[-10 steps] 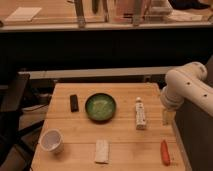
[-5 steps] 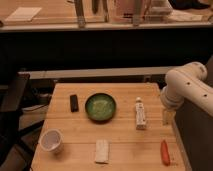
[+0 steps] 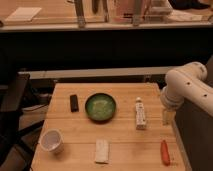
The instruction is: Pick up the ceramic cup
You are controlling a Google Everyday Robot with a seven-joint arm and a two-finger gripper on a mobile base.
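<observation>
Camera view: ceramic cup (image 3: 52,141) front-left; gripper (image 3: 167,117) (seemingly spread) far right, empty.

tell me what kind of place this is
Probably a robot test space in an office or lab: a wooden table staged with a ceramic cup and green bowl, a counter behind, and the gripper hanging at the table's right edge.

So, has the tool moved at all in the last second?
No. The tool still hangs off the table's right edge, level with the white bottle, far from the ceramic cup.
</observation>
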